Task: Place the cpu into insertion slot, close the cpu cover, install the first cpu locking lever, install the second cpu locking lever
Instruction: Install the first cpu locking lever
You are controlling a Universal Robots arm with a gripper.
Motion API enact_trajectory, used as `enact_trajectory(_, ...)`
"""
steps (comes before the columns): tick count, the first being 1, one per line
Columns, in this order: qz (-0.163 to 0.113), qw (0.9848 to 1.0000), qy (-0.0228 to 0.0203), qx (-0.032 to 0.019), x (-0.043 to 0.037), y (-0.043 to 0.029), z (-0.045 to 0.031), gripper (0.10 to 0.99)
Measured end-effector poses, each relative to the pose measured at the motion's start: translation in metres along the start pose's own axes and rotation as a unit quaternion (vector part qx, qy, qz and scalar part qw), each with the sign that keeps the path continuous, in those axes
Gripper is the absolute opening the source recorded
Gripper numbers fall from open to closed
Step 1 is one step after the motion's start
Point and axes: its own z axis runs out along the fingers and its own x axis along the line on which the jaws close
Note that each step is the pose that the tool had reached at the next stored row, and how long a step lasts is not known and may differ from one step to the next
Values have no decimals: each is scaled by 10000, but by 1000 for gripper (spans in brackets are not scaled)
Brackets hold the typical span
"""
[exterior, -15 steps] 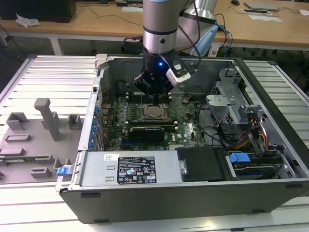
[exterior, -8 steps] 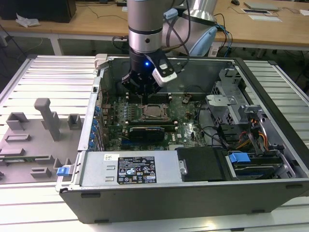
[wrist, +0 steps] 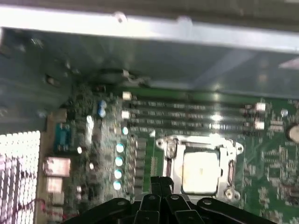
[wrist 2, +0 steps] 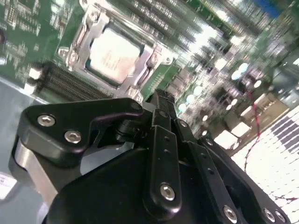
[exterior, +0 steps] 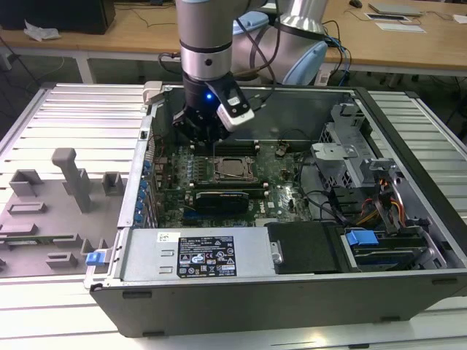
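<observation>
Already the cpu [wrist: 201, 171] sits in the insertion slot [wrist: 232, 173] (cpu cover [wrist: 169, 150] lying down around it); the gripper [wrist: 160, 183], fingers pressed together and empty, hangs near the slot's edge.

Wooden desks [exterior: 146, 36] behind; ribbed metal worktable [exterior: 66, 117] (grey fixture blocks [exterior: 69, 175] on it).

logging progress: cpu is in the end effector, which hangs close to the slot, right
No: the cpu lies in the slot, not in the end effector, as the first wrist view shows. The end effector does hang close to the slot.
</observation>
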Motion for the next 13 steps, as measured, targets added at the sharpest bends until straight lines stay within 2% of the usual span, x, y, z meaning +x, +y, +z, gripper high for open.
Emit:
enact_trajectory(1,3,10000,-8,-90,10,1,0,106)
enact_trajectory(5,17,9987,-45,-505,44,3,-1,106)
enact_trajectory(6,24,9976,-59,-686,54,4,-2,106)
enact_trajectory(7,27,9970,-66,-770,57,4,-2,106)
enact_trajectory(9,33,9953,-83,-969,63,4,-2,106)
enact_trajectory(13,33,9952,-82,-976,56,3,-1,106)
